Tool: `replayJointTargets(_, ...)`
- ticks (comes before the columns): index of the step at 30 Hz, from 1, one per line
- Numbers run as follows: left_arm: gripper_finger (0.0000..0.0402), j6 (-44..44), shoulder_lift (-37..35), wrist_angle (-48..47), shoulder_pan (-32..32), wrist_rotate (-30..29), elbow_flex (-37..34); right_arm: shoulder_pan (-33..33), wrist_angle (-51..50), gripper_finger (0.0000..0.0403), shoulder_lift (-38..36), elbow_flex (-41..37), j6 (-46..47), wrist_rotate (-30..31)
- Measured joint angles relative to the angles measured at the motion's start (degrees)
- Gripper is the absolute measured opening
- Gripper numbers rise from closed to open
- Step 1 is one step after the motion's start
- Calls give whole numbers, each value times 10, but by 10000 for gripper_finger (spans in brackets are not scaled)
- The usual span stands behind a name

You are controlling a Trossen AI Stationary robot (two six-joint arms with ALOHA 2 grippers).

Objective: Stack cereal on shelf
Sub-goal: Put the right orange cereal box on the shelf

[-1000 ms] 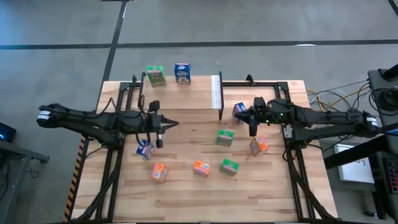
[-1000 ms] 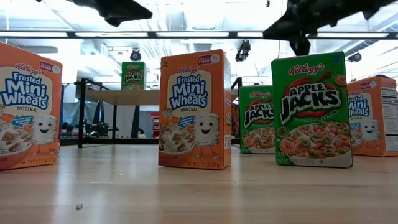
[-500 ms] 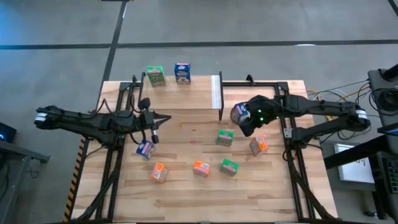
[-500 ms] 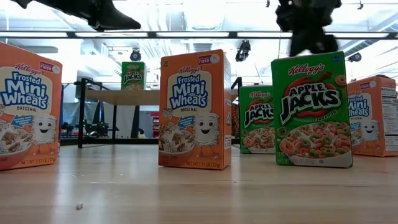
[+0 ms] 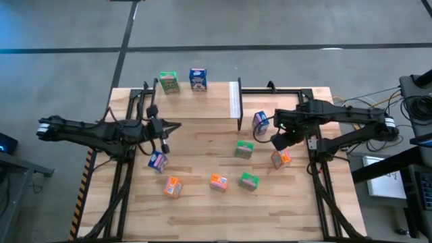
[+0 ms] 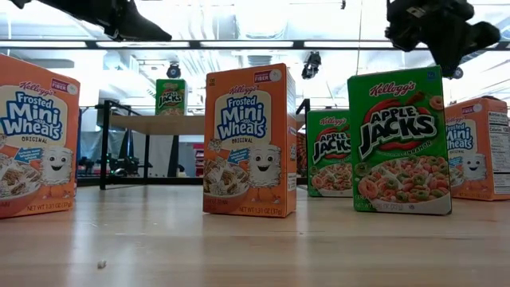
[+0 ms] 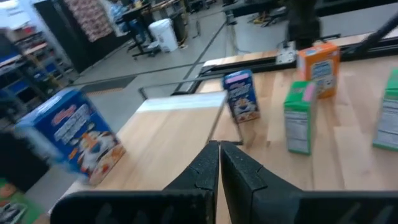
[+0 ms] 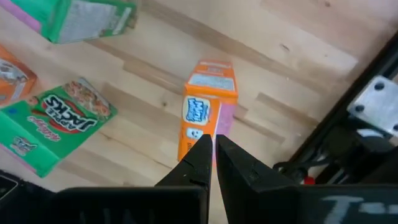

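Observation:
The shelf (image 5: 196, 102) stands at the table's far left and carries a green cereal box (image 5: 169, 82) and a blue one (image 5: 198, 79). Several more cereal boxes stand on the tabletop, among them a blue one (image 5: 260, 121), a green one (image 5: 244, 150) and an orange one (image 5: 281, 158). My right gripper (image 5: 277, 142) is shut and empty. It points down above the orange box (image 8: 208, 106) without touching it. My left gripper (image 5: 177, 126) is shut and empty too, held level in the air by the shelf's near edge (image 7: 180, 118).
More boxes stand toward the near side: blue (image 5: 157, 161), orange (image 5: 172, 187), orange (image 5: 218, 182), green (image 5: 249, 181). Black frame rails (image 5: 310, 145) run along both table sides. Bare wood lies at the near edge.
My right gripper has tipped from level to pointing down. It has gone from the blue box toward the table's right and near side, over the orange box. My left gripper has drawn back toward the table's left edge. Both have stayed shut; no box has moved.

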Motion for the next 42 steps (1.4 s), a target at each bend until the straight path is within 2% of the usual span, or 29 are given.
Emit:
replayJointTargets(3,0,-2,-3,-4,0,-11,0,12,1,20,-4,-13,26,0)
replayJointTargets(6,0,-2,-3,-5,0,-10,0,28,6,46,-2,-25,41,-11)
replayJointTargets(16,0,-2,-2,-7,0,-10,0,75,55,213,29,-61,69,-12)
replayJointTargets(22,0,-2,1,-8,0,-10,0,76,56,270,49,-62,70,2)
replayJointTargets(26,0,-2,3,-8,0,-10,0,77,57,277,63,-62,67,17)
replayJointTargets(30,0,-2,3,-10,0,-10,0,82,62,267,80,-62,66,34)
replayJointTargets(42,0,-2,5,-11,0,-9,0,86,66,197,118,-62,66,39)
